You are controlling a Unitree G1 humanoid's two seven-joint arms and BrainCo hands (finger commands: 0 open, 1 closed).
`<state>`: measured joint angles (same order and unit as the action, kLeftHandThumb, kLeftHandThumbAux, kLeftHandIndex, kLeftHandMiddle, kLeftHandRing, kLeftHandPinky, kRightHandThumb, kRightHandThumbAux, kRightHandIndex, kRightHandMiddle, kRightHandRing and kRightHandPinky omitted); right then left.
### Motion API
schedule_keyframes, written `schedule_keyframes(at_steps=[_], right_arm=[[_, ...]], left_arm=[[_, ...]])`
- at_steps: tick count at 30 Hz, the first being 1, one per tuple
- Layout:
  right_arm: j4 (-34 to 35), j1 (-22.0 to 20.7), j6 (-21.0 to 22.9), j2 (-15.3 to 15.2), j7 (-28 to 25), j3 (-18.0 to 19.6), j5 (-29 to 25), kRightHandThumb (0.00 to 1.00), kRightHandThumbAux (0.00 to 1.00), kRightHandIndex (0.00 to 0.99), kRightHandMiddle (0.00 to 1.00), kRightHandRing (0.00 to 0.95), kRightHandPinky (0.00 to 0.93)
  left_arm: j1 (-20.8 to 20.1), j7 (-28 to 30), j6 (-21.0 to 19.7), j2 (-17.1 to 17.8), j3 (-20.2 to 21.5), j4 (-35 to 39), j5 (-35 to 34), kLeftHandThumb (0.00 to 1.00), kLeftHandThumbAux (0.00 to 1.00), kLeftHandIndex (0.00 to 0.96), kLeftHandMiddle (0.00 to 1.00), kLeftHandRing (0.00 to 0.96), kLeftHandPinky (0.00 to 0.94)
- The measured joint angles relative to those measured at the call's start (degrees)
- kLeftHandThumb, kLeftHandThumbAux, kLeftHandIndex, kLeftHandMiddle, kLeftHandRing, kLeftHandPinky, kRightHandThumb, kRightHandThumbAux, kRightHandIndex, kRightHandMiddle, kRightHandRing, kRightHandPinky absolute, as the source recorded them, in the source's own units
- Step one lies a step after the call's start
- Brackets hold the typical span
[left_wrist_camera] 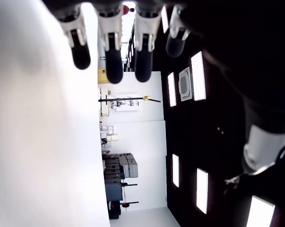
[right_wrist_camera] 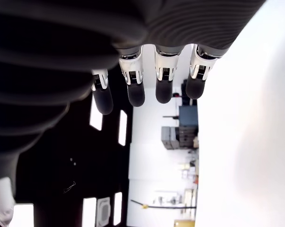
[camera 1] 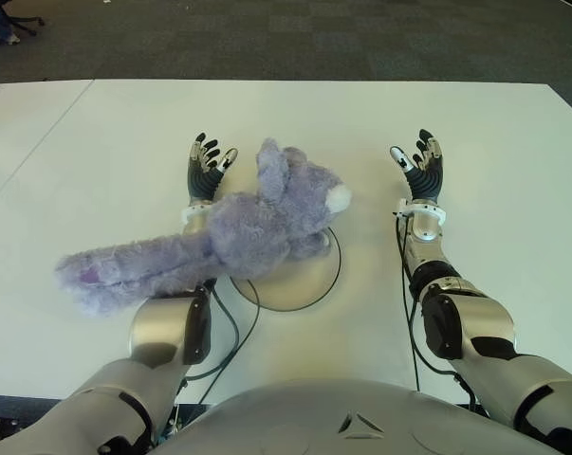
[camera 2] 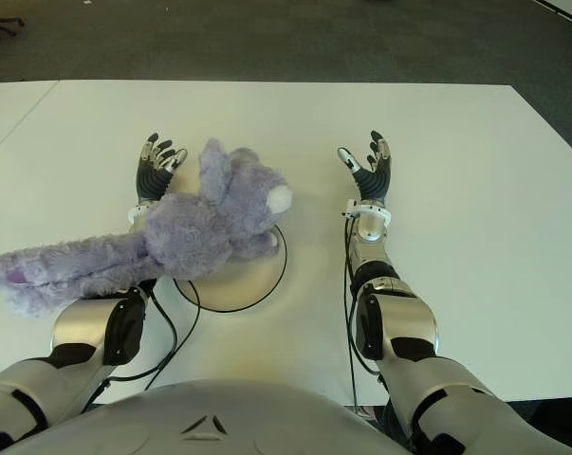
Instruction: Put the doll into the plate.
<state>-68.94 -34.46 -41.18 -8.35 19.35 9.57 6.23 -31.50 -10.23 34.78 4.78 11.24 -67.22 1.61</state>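
**Currently: a purple doll lies partly on the plate, both hands empty**

Overhead, a wide white table (camera 1: 475,123) fills most of the scene, with dark carpet (camera 1: 295,38) beyond its far edge. The robot's own silver and black torso and two arms come into view from the near edge.

Across the middle left of the table sprawls a large, fluffy lavender doll (camera 1: 229,237), a plush animal with a white muzzle. It lies on its side. Its head and upper body rest over the far part of a round, pale plate (camera 1: 300,284) with a dark rim, hiding much of it. Its long lower body stretches off the plate toward the robot's left, draped over the left forearm.

The left hand (camera 1: 208,169) shows just past the doll's head, on its far left side, thumb up and palm facing inward, fingers spread and pointing away from the robot. It holds nothing; the left wrist view shows its fingertips (left_wrist_camera: 113,61) straight and apart with only the room behind them.

The right hand (camera 1: 420,163) is to the right of the plate, well apart from the doll, also thumb up and palm facing inward, with fingers spread and empty. Its fingertips (right_wrist_camera: 135,92) appear straight in the right wrist view.
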Motion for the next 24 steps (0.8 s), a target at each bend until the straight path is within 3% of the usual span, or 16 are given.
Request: schedule_keyframes(at_steps=[9,17,24], right_arm=[[0.97,-0.06,2.11,-0.27,7.61,-6.69,6.38,0.0,0.746,0.121,0.118,0.096,0.097],[0.97,-0.11,5.14,-0.33,6.58,-7.66,6.85,0.0,0.788,0.126,0.117,0.095,0.12],[0.86,-0.04,7.42,-0.28,2.7,-5.57,4.08,0.0,0.828,0.139,0.127,0.109,0.136]], left_arm=[[-0.05,0.41,-0.02,-0.02,0.06,-0.03,-0.11,0.0,0.602,0.072,0.206,0.203,0.192],[-0.04,0.43,0.07,-0.01,0.11,-0.11,-0.45,0.0,0.597,0.088,0.217,0.214,0.195],[-0.05,0.44,0.1,0.0,0.11,-0.14,-0.47,0.0,0.599,0.086,0.218,0.215,0.185]])
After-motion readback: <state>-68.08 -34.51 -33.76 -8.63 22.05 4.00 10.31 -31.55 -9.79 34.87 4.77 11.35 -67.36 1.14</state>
